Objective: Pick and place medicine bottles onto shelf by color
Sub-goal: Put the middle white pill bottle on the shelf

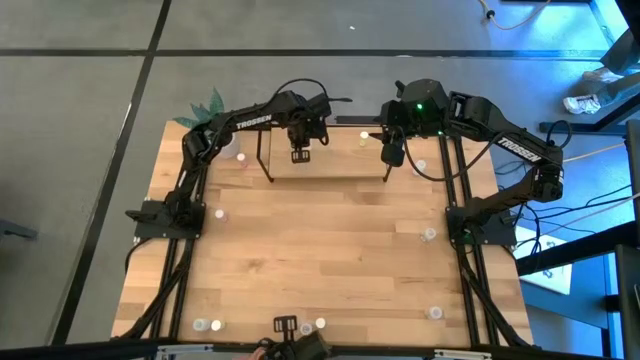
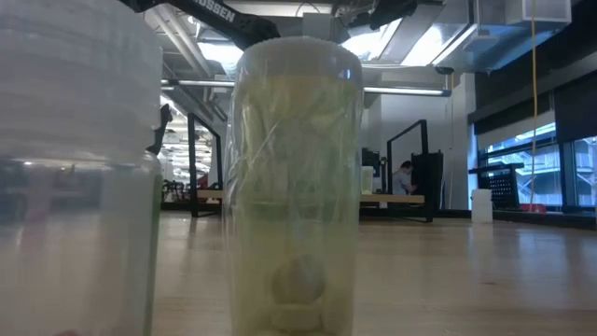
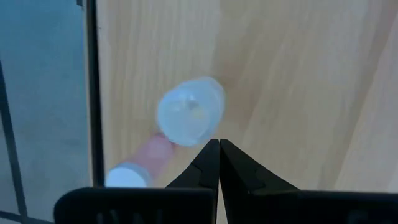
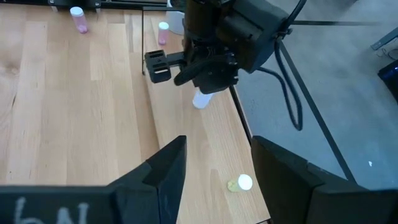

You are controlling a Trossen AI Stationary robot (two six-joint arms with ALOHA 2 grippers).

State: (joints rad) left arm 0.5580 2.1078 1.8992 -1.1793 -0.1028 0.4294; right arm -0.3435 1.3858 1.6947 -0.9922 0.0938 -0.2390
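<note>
L tool (image 3: 219, 144) shut, empty, over upright bottle (image 3: 189, 112); R tool (image 4: 214, 158) apart, empty.

The shelf (image 1: 325, 150) sits at the tabletop's (image 1: 320, 260) far edge. Medicine bottles (image 1: 429, 234) lie scattered along the left, right and near edges; others stand on the shelf.

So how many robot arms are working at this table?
2. The left arm has its left gripper over the shelf's left half; the right arm has its right gripper by the shelf's right end. None hidden.
</note>
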